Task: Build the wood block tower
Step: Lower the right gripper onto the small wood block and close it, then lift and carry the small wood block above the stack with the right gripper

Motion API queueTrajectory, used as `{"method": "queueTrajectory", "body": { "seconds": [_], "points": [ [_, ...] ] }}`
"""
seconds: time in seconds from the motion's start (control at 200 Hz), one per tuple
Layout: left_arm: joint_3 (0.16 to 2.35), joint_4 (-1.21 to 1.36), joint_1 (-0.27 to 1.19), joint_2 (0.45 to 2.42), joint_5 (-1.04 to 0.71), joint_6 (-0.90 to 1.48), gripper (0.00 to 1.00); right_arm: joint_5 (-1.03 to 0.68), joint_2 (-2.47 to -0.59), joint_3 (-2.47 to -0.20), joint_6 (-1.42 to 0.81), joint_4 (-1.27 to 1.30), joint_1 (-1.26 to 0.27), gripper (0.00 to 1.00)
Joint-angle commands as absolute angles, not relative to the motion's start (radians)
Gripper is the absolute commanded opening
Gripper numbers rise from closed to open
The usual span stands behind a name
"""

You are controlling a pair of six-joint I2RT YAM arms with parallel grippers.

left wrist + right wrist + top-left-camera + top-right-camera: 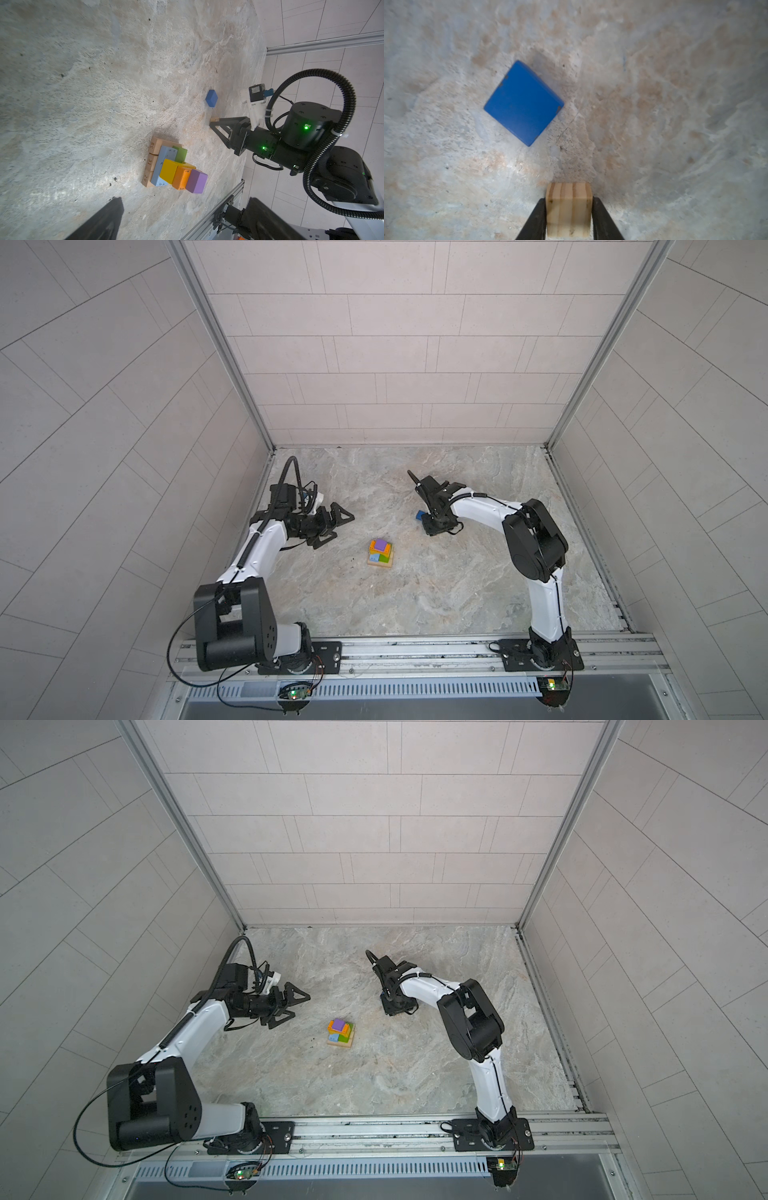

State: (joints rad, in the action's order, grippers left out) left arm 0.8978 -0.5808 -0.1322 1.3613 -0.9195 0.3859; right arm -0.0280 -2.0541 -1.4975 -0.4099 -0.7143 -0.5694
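Jaws spread wide, the left gripper hovers near the left edge of the bench, clear of the tower at its middle. Rightward, beside a blue cube, the right gripper pinches a tan block by its sides, likely bound for the tower.

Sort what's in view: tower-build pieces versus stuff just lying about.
Job: stacked tower; dark-blue cube, loose; tan block in the right gripper.
Not the job: marble table; dark specks near the tower; front rail.
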Motion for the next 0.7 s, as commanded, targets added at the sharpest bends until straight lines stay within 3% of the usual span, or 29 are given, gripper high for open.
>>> {"method": "queueTrajectory", "body": {
  "seconds": [0.0, 0.695],
  "points": [
    [0.893, -0.587, -0.129, 1.345, -0.922, 0.379, 1.0, 0.004, -2.052, -1.492, -0.42, -0.744, -0.577, 0.36],
    [0.894, -0.589, -0.128, 1.347, -0.926, 0.377, 1.0, 0.051, -1.979, -1.542, -0.344, -0.824, -0.594, 0.25]
  ]
}}
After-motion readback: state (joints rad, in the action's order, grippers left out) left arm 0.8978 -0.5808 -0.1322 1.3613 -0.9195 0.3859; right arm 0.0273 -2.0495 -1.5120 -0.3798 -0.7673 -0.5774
